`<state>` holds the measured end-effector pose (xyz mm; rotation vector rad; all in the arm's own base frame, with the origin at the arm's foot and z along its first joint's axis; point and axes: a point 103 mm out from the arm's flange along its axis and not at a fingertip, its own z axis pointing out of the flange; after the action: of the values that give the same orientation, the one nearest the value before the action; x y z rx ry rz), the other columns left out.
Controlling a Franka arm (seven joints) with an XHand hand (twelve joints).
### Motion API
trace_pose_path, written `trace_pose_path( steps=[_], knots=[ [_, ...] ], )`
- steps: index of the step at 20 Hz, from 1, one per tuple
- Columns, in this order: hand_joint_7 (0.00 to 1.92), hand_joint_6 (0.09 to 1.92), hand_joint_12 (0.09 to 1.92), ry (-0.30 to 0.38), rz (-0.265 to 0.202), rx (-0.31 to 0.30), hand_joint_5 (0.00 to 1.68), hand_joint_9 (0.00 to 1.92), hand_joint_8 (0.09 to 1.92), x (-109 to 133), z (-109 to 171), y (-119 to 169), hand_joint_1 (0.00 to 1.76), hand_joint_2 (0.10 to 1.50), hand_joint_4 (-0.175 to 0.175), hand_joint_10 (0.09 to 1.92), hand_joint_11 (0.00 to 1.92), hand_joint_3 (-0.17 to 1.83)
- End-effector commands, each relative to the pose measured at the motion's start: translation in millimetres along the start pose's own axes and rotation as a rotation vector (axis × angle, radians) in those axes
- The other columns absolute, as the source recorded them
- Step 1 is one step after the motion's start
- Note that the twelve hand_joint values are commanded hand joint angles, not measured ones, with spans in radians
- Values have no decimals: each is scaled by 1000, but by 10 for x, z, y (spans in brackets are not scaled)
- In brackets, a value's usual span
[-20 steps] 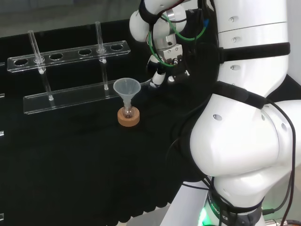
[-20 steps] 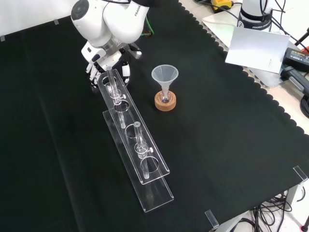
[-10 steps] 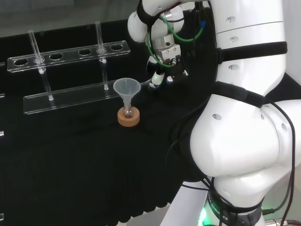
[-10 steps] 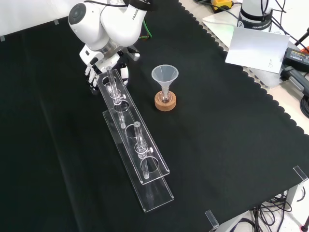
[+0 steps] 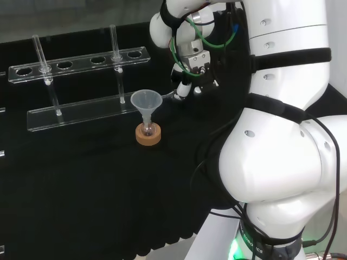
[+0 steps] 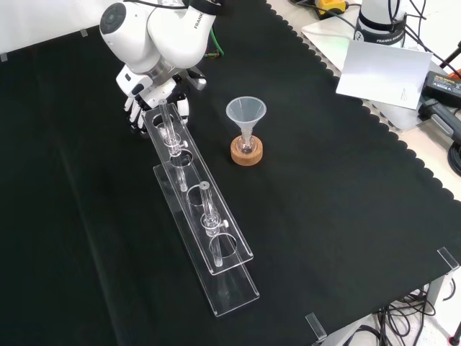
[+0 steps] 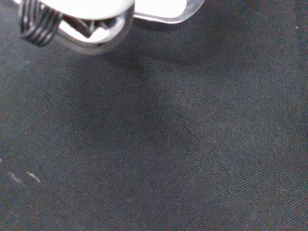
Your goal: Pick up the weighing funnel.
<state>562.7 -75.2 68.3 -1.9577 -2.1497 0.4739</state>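
Hand (image 6: 141, 105) low over the cloth (image 6: 346, 180), at the rack's (image 6: 232, 288) far end in the front view; whether it is spread or clasping something I cannot tell. Funnel (image 6: 245, 114) stands in a flask (image 6: 247, 146) on a cork ring (image 6: 247, 153), apart, to the right.

My black and white robot hand (image 6: 137, 108) is partly hidden beneath the white arm link (image 6: 169, 36) and behind the clear plastic rack (image 6: 210, 225); I cannot tell whether it holds anything.
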Motion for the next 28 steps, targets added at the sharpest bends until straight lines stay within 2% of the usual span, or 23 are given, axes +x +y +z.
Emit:
trace_pose_path(
  steps=[1,8,20,24,26,28],
  knots=[
    [514,601,1285,-6,4,-4,733,746,667,-20,9,-7,955,603,47,508,467,580],
    [524,624,1282,-1,8,-31,742,754,670,-54,33,-9,959,604,50,508,475,587],
    [532,658,1279,-14,-20,-20,796,763,673,56,32,70,958,605,63,509,481,594],
    [534,634,1279,-21,-16,-10,965,769,675,80,42,77,954,602,99,508,482,605],
    [535,645,1282,-24,-12,-11,1137,771,680,86,54,76,1042,743,150,511,481,452],
    [548,574,1274,-28,-4,-13,1260,784,672,77,59,74,1095,741,170,505,484,467]
  ],
)
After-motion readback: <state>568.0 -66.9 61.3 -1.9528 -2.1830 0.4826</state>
